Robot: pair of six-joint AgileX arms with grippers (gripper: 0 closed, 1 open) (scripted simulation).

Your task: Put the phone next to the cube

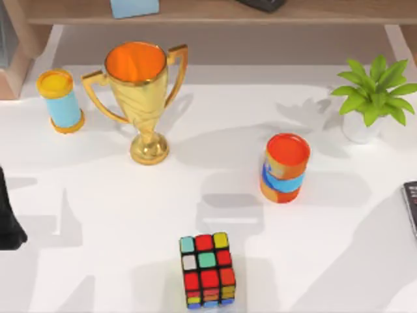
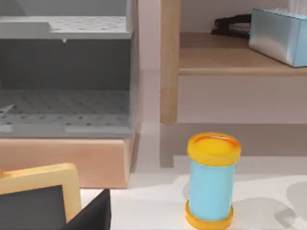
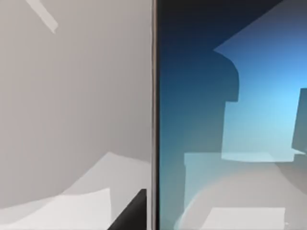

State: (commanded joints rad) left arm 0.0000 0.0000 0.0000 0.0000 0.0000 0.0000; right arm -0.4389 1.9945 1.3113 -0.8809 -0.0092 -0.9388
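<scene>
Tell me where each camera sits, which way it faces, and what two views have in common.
Top view: above the table, looking down on the cube, trophy and striped cylinder; the left arm shows at the left edge.
Left wrist view: low over the table, facing the shelf and the yellow-capped can.
Right wrist view: close over the phone.
Shared: the can appears in top and left wrist views; the phone in top and right wrist views.

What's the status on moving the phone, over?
Left arm parked at table's left edge. Phone flat at right edge, close under right wrist camera. Cube front centre; striped cylinder between them.
</scene>
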